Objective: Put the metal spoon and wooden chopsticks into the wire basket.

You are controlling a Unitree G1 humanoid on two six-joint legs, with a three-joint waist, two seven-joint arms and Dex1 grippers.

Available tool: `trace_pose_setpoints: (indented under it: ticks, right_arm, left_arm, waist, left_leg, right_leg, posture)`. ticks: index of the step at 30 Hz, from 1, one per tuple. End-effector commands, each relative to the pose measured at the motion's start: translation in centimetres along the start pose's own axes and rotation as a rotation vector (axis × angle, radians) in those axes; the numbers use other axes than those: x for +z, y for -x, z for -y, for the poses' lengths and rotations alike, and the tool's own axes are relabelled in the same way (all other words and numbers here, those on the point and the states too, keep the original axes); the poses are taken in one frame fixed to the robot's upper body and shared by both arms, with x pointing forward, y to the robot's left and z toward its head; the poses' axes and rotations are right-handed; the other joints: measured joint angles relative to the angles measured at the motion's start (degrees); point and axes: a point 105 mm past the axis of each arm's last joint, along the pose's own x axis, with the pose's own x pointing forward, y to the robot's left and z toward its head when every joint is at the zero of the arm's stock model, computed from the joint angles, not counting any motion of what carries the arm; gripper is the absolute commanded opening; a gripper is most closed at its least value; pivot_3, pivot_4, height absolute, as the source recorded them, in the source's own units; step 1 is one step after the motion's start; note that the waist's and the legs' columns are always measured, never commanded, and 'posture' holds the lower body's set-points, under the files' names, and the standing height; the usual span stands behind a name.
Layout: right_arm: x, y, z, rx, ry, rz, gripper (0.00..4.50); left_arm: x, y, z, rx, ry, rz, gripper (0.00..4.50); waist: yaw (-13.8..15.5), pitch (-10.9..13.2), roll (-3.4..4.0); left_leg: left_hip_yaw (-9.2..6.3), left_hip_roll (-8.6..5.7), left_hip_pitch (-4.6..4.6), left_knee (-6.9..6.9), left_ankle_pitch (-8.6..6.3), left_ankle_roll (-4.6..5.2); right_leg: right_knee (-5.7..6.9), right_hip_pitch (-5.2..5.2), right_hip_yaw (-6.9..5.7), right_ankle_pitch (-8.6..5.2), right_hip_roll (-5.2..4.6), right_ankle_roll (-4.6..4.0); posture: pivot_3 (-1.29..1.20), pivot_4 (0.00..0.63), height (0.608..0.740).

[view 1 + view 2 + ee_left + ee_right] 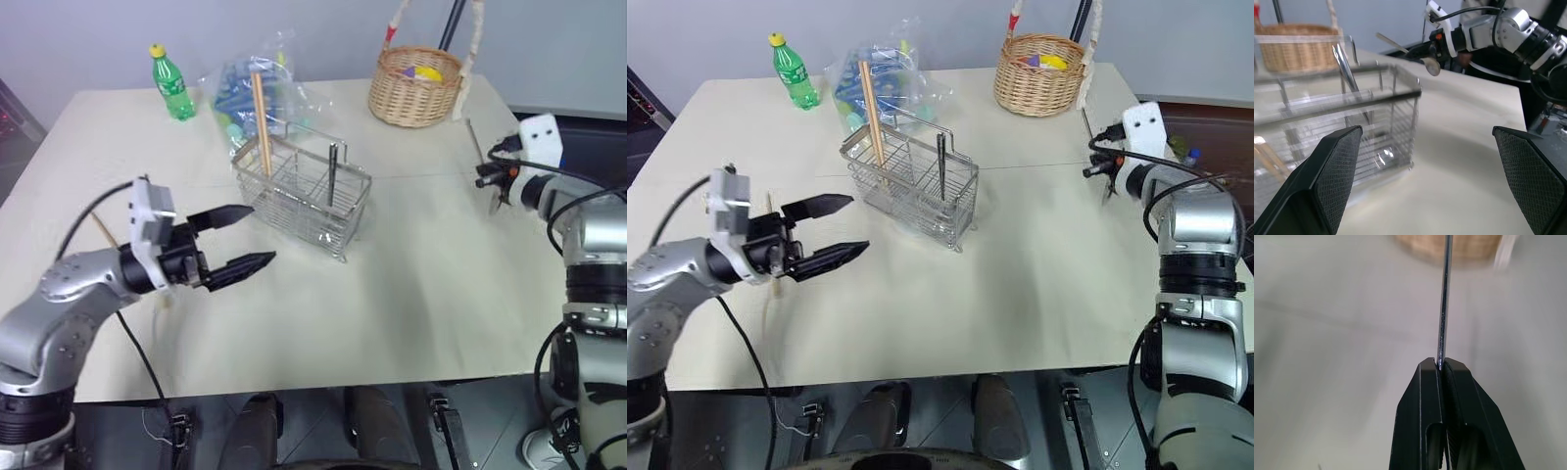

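Spoon (1415, 55) (metal, held by its handle) sits clamped in the right gripper (1441, 366) at right of frame. Wire basket (304, 191) at centre holds wooden chopsticks (261, 122) and a dark utensil (332, 172); the left gripper (240, 238) gapes beside it, wicker basket (416, 85) behind.

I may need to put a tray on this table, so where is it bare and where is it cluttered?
Bare: the wide stretch of table between the wire basket and the right gripper, down to the near edge. Crowded: the far side, where the green bottle, plastic bag and wicker basket sit; the left gripper hovers beside the wire basket.
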Motion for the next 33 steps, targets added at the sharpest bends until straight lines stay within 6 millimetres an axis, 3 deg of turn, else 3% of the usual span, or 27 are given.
trace_pose_setpoints:
  ticks: [1,5,9,18,22,33]
  right_arm:
    - [6.5,1.3,-3.5,0.070,-0.037,0.290,0.02]
    - [9.7,2.0,-8.3,0.213,-0.095,0.469,0.02]
    - [11.7,2.5,-11.9,0.333,-0.140,0.580,0.02]
    - [13.7,3.9,-15.5,0.479,-0.240,0.695,0.02]
    - [13.2,4.7,-17.4,0.553,-0.299,0.701,0.02]
    - [10.5,4.2,-19.6,0.596,-0.408,0.657,0.02]
  left_arm:
    - [1.0,0.6,-0.3,0.012,-0.031,0.012,4.50]
    - [0.8,0.4,-0.5,0.025,-0.028,0.019,4.50]
    - [0.5,-0.1,-0.4,0.031,-0.021,0.030,4.50]
    - [0.1,-0.2,-0.8,0.081,-0.022,0.039,4.50]
    - [-0.2,-0.2,-1.1,0.107,-0.025,0.038,4.50]
    - [0.0,-0.4,-1.9,0.148,-0.032,0.056,4.50]
  waist:
    - [-0.1,0.0,0.00]
    - [0.1,0.0,0.01]
    - [0.5,0.0,0.01]
    - [0.2,0.0,0.01]
    - [0.1,0.0,0.02]
    - [0.1,0.0,0.03]
  left_leg:
    - [0.00,0.03,0.01,-0.01,0.00,0.00]
    - [-0.03,0.09,0.02,0.00,0.00,0.00]
    - [-0.04,0.06,-0.02,0.02,0.00,0.00]
    - [-0.05,0.07,-0.01,-0.03,0.00,0.00]
    - [-0.05,0.08,0.00,-0.06,0.00,0.00]
    - [-0.06,0.08,0.00,-0.06,0.00,0.00]
  right_leg:
    - [0.01,-0.01,0.00,0.00,0.03,0.00]
    - [0.10,-0.03,0.01,0.00,0.10,-0.01]
    - [0.06,-0.01,0.01,0.00,0.07,-0.01]
    - [0.09,-0.06,0.01,0.00,0.08,-0.03]
    - [0.19,-0.14,0.02,0.00,0.09,-0.04]
    - [0.19,-0.15,0.02,0.02,0.10,-0.07]
  posture:
    - [0.00,0.150,0.740]
    - [0.00,0.150,0.740]
    - [0.00,0.150,0.740]
    - [0.00,0.150,0.740]
    - [0.00,0.150,0.740]
    - [0.00,0.150,0.740]
